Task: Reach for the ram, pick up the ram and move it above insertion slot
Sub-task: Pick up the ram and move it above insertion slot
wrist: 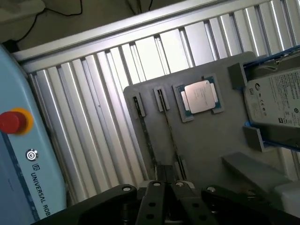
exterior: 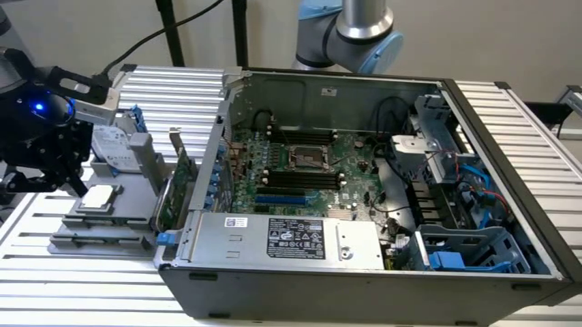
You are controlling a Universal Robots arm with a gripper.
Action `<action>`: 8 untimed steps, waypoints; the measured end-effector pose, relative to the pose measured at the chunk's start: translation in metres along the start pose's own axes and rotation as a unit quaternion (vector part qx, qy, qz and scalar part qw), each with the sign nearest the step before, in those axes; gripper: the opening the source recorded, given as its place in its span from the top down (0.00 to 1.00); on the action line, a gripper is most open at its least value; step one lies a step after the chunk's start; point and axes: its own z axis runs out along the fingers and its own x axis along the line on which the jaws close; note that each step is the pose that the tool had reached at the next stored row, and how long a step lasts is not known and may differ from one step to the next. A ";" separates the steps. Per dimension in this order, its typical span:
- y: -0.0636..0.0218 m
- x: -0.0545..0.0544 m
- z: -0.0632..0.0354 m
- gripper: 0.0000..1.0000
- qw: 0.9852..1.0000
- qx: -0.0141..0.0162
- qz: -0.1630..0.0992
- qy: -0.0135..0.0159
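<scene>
UR arm, bodywork.
Silver arm (exterior: 362,20) tube, pale blue joint caps (exterior: 389,46); black gripper (wrist: 166,187) with bright screw heads (wrist: 126,189); blue light (exterior: 37,107) and black cable (exterior: 150,39) at wrist.

The table (exterior: 54,272) was ribbed bare metal with a dull satin sheen. The computer case (exterior: 364,303) looked like dark, matt painted metal. The power supply (exterior: 272,235) was plain grey sheet metal with a glossy label. The tray (wrist: 206,145) was smooth, matt grey plastic, and the processor (wrist: 200,96) had a shiny metal lid. The gripper (wrist: 166,190) was matt black.
</scene>
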 end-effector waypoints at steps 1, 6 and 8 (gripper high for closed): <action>0.0000 0.000 0.0006 0.89 1.000 0.000 -0.009 0.000; -0.0001 0.000 0.0031 0.89 0.999 0.000 -0.054 0.001; -0.0001 0.000 0.0039 0.89 0.997 0.000 -0.072 0.001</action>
